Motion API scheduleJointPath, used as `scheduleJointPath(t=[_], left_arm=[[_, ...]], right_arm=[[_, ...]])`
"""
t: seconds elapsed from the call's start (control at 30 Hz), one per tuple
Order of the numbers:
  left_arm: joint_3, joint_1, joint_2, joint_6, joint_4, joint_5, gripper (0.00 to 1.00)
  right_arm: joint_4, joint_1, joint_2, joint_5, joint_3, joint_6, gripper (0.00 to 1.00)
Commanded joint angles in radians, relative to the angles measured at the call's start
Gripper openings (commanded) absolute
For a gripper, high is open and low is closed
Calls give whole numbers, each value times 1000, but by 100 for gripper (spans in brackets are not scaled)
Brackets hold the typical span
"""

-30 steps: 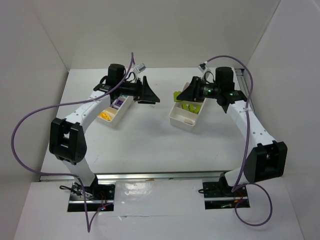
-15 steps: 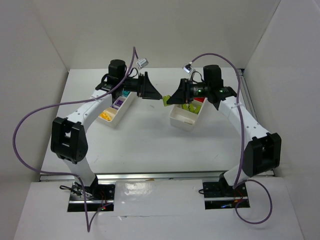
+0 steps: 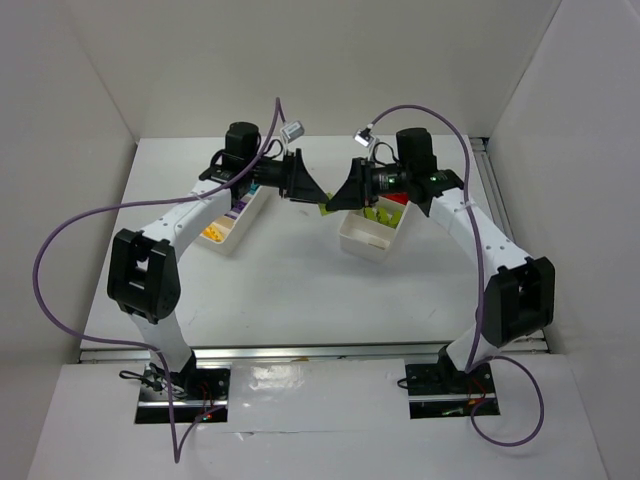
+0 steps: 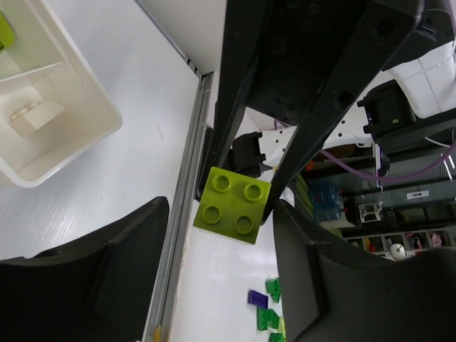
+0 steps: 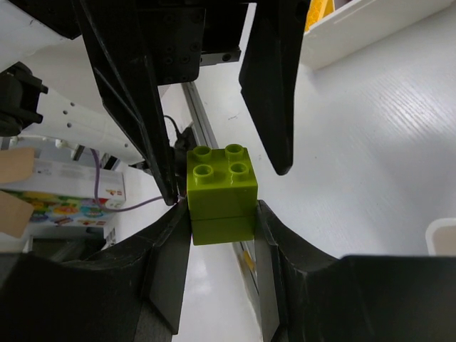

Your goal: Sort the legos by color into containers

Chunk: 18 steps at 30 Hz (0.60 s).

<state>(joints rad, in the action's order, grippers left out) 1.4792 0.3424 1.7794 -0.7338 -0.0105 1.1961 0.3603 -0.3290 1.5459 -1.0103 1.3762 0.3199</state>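
Brick (image 5: pixel 221 187) midair beside tray (image 3: pixel 362 243) edge

A white counter (image 3: pixel 300 290) stands inside plain white walls (image 3: pixel 330 60), with a silver metal rail (image 3: pixel 320 352) along its near edge, a second rail (image 3: pixel 487 152) along its right side, and a lower white ledge (image 3: pixel 320 440) in front. Past the counter's edge, the left wrist view shows cluttered shelving (image 4: pixel 399 239) in a room beyond, too small and blurred to itemise. The right wrist view shows a box with colourful print (image 5: pixel 68 196) just beside a piece of brown cardboard (image 5: pixel 13 171).
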Motion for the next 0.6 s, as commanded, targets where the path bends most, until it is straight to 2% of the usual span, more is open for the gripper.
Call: scheduleJointPath(t=[0.0, 0.1, 0.13, 0.23, 0.27, 0.37, 0.57], left_arm=[[26, 3, 6, 25, -62, 49, 69], [26, 3, 6, 14, -74, 59, 54], [26, 3, 6, 14, -74, 59, 44], [26, 3, 6, 4, -85, 68, 27], [26, 3, 6, 4, -85, 68, 17], [26, 3, 6, -19, -105, 77, 0], [-14, -42, -3, -76, -167, 53, 0]], right_arm=[[11, -16, 16, -46, 46, -15, 11], [11, -16, 25, -47, 46, -15, 11], [11, -16, 25, -47, 46, -15, 11], [11, -16, 34, -47, 46, -15, 11], [20, -16, 34, -47, 46, -15, 11], [31, -16, 34, -37, 46, -24, 11], [52, -16, 43, -27, 46, -33, 11]])
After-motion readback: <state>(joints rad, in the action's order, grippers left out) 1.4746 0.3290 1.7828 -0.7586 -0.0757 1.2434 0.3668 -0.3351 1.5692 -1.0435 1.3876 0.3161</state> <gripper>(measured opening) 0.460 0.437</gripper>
